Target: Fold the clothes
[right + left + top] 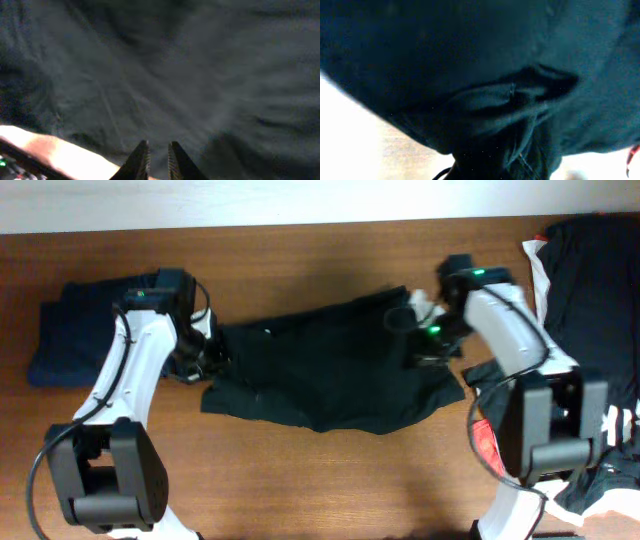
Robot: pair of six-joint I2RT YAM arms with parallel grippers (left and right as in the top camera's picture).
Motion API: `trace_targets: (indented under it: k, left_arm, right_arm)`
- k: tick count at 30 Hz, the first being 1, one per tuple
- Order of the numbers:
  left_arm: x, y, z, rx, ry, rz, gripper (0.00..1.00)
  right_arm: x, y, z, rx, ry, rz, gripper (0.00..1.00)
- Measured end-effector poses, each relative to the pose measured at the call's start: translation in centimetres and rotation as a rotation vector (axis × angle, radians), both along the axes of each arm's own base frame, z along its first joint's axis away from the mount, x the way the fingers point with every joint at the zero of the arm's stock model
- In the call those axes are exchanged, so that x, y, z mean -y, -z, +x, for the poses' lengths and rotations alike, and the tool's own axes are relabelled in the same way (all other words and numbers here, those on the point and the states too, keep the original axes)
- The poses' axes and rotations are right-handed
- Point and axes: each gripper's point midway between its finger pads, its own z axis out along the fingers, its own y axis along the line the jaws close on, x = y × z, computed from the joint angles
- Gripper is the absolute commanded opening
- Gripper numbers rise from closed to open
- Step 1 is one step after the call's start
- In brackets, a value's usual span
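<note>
Right gripper fingers are seen nearly pressed together at the right edge of the black garment, which is spread out in the middle, long axis left-right. Left gripper is buried in its bunched left edge, grip can't be told. Navy garment lies left, a black pile right.

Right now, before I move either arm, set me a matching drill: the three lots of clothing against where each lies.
Things:
1. navy garment
2. plain black garment
3. pile with white trim

Places:
A. spread out in the middle, between the two arms
B. heaped at the right end
C. at the left end, outside the left arm

Pairs: 1-C, 2-A, 3-B
</note>
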Motion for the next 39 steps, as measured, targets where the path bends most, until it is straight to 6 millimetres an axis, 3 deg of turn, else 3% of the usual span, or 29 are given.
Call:
trace_targets:
  k: [4,8,14,18,20,23,28,29,33,34,37,39]
  left_arm:
    - [-0.1,-2.3,0.5,0.018,0.007,0.012,0.00]
    - [-0.2,-2.7,0.7,0.025,0.012,0.016,0.00]
    - [-0.2,-3.2,0.6,0.029,0.029,0.017,0.00]
    - [-0.3,-5.6,1.3,0.070,0.060,0.026,0.00]
    - [-0.4,-6.8,1.7,0.096,0.068,0.030,0.00]
    - [-0.5,-7.3,1.8,0.106,0.071,0.039,0.00]
    - [-1.6,-7.1,1.5,0.093,0.071,0.102,0.01]
    - [-1.7,-7.1,1.5,0.093,0.071,0.110,0.00]
    - [-2.1,-7.1,1.6,0.094,0.070,0.133,0.01]
    - [-2.2,-7.0,1.6,0.095,0.069,0.136,0.00]
    - [-1.9,-7.1,1.6,0.096,0.070,0.120,0.01]
    - [-1.1,-7.2,1.6,0.098,0.075,0.080,0.01]
  right_arm:
    - [-6.8,1.0,-0.5,0.075,-0.150,0.077,0.18]
    - [-13.4,2.9,-2.0,0.122,-0.265,0.149,0.21]
    - [-20.6,7.0,-6.1,0.085,-0.378,0.189,0.23]
    - [-24.8,6.8,-6.8,0.159,-0.427,0.253,0.28]
    - [-25.7,6.7,-6.9,0.171,-0.433,0.266,0.30]
    - [-24.7,6.5,-7.1,0.122,-0.414,0.228,0.33]
    - [-19.6,5.2,-5.0,0.041,-0.330,0.098,0.39]
    - [-17.6,4.2,-3.1,0.040,-0.275,0.083,0.39]
    - [-11.8,2.7,-0.1,0.023,-0.156,0.018,0.39]
    - [-8.5,2.8,0.7,0.006,-0.093,-0.031,0.39]
    - [-4.3,3.9,1.1,-0.014,-0.022,-0.111,0.38]
    - [-1.9,5.3,0.3,-0.053,0.012,-0.158,0.38]
